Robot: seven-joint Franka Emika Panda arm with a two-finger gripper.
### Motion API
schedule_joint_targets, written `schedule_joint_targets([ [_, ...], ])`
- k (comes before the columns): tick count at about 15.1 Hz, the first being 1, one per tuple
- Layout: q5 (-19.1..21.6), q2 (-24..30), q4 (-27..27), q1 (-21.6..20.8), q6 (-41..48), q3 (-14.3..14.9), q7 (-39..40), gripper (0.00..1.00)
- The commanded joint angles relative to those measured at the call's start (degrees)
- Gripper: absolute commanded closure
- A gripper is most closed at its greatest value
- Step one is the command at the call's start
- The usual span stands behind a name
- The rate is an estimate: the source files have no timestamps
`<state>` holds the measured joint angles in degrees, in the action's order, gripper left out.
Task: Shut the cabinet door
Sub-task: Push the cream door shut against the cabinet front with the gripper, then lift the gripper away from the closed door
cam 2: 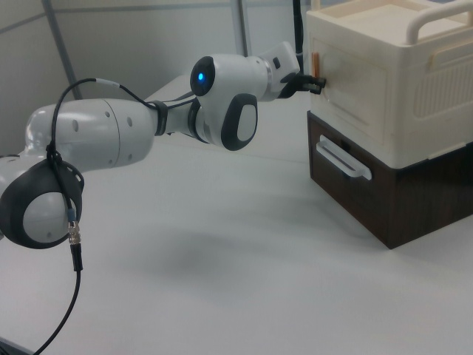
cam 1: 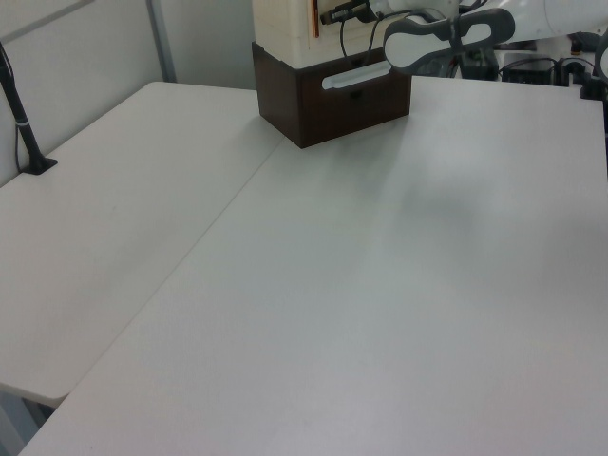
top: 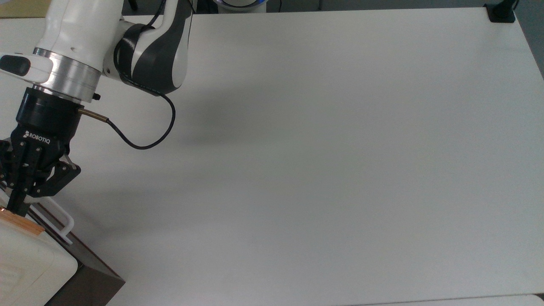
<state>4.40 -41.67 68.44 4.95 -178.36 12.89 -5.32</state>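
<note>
The cabinet door (cam 2: pixel 358 83) is a cream-white panel lying nearly flat against the front of the cream cabinet (cam 2: pixel 414 74). A copper-orange strip (top: pixel 22 224) runs along its free edge and stands upright in the left view (cam 1: pixel 314 17). My gripper (top: pixel 17 206) is shut with nothing between its fingers, and its tip presses on the door beside that strip. In the right view the gripper (cam 2: pixel 318 83) reaches in from the right view's left and touches the door's edge. In the left view the gripper (cam 1: pixel 331 16) sits right beside the strip.
Under the cabinet sits a dark brown drawer (cam 2: pixel 347 185) with a white bar handle (top: pixel 59 219), just below my fingers. The white table (top: pixel 318 148) stretches wide to the top view's right. A black clamp (top: pixel 500 12) stands at its far corner.
</note>
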Motion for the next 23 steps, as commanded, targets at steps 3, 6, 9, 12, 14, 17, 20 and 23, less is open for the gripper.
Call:
schedule_joint_targets([
  [3,1.1,-1.8,-2.2,0.3,-1.2,0.8,-1.0,0.91],
  [6,2.7,5.1,4.0,0.8,-0.8,-0.1,-1.7,0.92],
  [9,3.7,12.2,11.5,0.9,-0.2,-4.0,-2.0,0.91],
  [12,4.1,18.7,21.2,0.4,2.0,-6.0,-2.6,0.9],
  [14,4.1,22.7,24.0,0.2,10.9,-7.0,-3.6,0.9],
  [17,4.3,27.4,23.8,-0.9,30.0,-7.7,-5.7,0.88],
  [20,4.0,31.2,24.1,-2.8,48.7,-7.6,-6.5,0.81],
  [23,2.9,34.9,24.1,-5.0,67.2,-7.5,-6.1,0.61],
])
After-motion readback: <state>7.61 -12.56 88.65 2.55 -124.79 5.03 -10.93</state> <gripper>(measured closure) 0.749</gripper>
